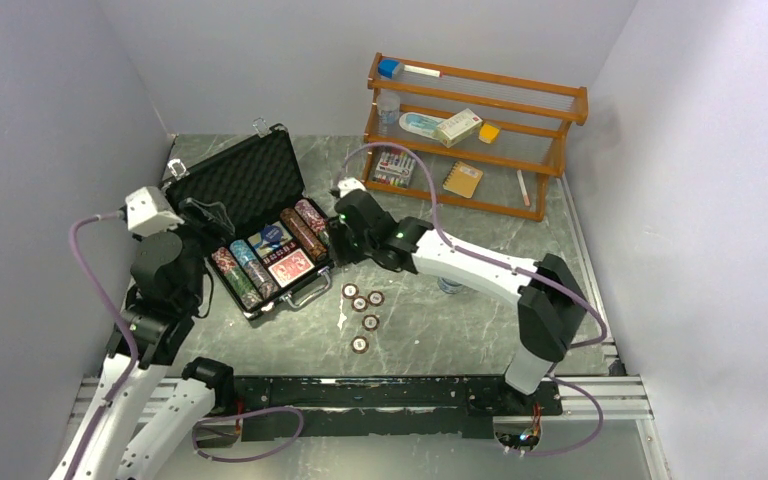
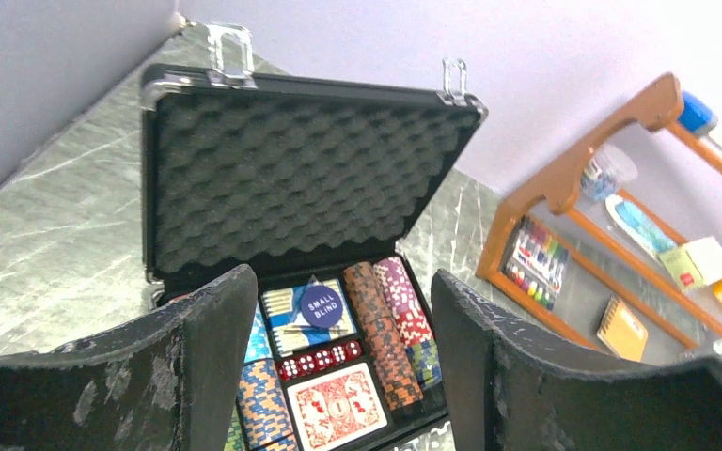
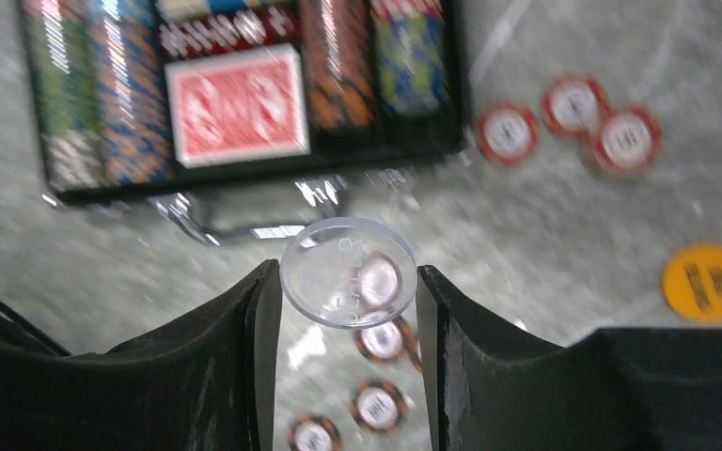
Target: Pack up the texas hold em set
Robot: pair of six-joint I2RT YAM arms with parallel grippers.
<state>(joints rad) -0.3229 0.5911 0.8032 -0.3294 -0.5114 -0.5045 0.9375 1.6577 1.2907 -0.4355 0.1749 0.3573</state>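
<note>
Case (image 1: pixel 245 185) sits open at left-center of the top view, its foam lid (image 2: pixel 291 169) tilted back toward the upper left with 2 latches standing up on the lid's top edge. Inside I see rows of chips (image 2: pixel 390 329) on edge, a red deck (image 2: pixel 337 406) at the near side, a row of red dice (image 2: pixel 320 360) just above it, and a blue disc (image 2: pixel 321 305) marked SMALL BLIND above the dice.

My left gripper (image 2: pixel 343 277) faces into the case with its fingers spread wide and nothing between them.

My right gripper (image 3: pixel 346 272) is pinching a clear disc (image 3: pixel 334 258) by its edges, flat face to the camera. In the top view that arm reaches in from the lower right, and its tip is just beside the case's right edge.

5 loose chips (image 1: pixel 360 303) lie flat on the table (image 1: pixel 260 345) at frame center, just right of the case's handle. An orange disc (image 3: pixel 707 282) lies flat at the right edge of the right wrist view, apart from them.

The shelf (image 1: pixel 475 130) stands at upper right, well apart from the case.
</note>
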